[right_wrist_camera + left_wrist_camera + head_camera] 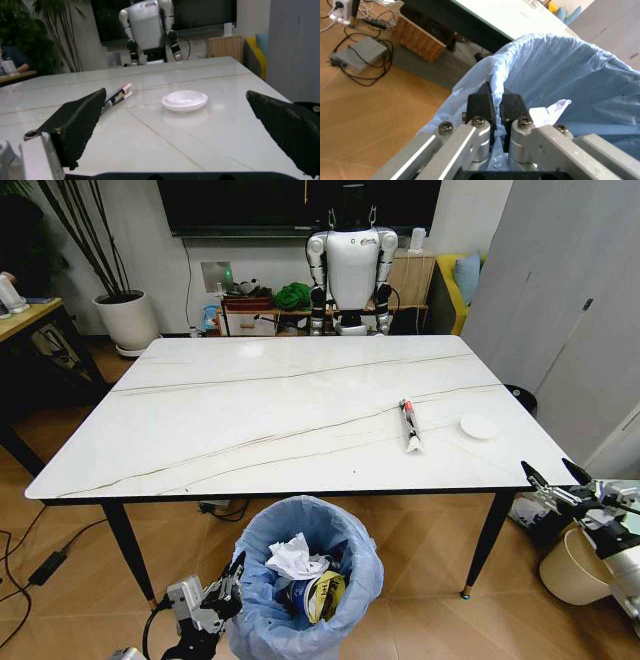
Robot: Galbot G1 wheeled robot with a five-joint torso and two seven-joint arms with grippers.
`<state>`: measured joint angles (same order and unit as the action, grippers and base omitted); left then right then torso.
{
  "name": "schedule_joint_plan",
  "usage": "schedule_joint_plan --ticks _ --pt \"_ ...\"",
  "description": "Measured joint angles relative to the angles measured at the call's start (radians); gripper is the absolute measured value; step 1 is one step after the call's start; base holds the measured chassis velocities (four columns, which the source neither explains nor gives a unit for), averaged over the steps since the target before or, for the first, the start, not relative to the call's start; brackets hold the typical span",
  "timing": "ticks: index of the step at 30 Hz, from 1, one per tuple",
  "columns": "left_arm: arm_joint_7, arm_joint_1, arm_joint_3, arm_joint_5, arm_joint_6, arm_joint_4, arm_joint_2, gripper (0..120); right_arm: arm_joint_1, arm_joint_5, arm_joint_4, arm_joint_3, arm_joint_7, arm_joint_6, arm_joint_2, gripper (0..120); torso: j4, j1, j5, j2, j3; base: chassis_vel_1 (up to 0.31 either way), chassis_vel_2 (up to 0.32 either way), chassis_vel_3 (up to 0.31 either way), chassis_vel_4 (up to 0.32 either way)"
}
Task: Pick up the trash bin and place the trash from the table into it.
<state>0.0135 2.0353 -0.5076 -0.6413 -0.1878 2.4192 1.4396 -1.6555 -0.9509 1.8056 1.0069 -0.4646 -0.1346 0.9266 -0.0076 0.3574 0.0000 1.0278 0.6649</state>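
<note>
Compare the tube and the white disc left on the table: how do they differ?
The tube is long and slim; the disc is round and low. The tube is red and black with a white end; the disc is plain white. The tube lies nearer the table's middle, the disc nearer its right edge, closer to the open right gripper. Both lie flat on the table, apart, ungrasped.

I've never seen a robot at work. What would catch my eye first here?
Probably the trash bin, lined with a blue bag and already holding litter, just in front of the white marble table; the left gripper is shut on its rim. Two bits remain on the table's right side: a slim tube and a white disc. The right gripper hangs open off that corner.
</note>
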Motion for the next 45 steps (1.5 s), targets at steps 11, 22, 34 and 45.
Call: schedule_joint_plan --ticks 11,22,34,45 --pt "0.0 -0.003 0.0 0.0 0.0 -0.003 0.002 0 0.01 0.0 -0.011 -0.005 -0.007 0.0 -0.008 100 0.0 0.0 0.0 0.0 0.0 -0.044 -0.052 0.056 0.055" --pt "0.001 0.002 -0.002 -0.006 0.0 0.0 0.003 0 0.045 0.026 -0.045 -0.014 -0.011 0.005 -0.06 100 -0.0001 0.0 0.0003 0.0 0.0 -0.036 -0.036 0.028 0.033" --pt "0.0 0.028 -0.022 0.005 0.0 0.016 0.013 0 0.327 -0.036 -0.172 -0.267 -0.066 0.068 -0.352 100 0.0001 0.0 -0.0005 0.0 0.0 0.0 0.0 0.0 0.0" --pt "0.001 0.02 -0.031 0.001 -0.001 0.014 0.004 0 0.631 -0.048 -0.306 -0.632 -0.179 0.135 -0.521 100 -0.0005 0.0 0.0 0.0 0.0 0.0 0.0 0.0 0.0"
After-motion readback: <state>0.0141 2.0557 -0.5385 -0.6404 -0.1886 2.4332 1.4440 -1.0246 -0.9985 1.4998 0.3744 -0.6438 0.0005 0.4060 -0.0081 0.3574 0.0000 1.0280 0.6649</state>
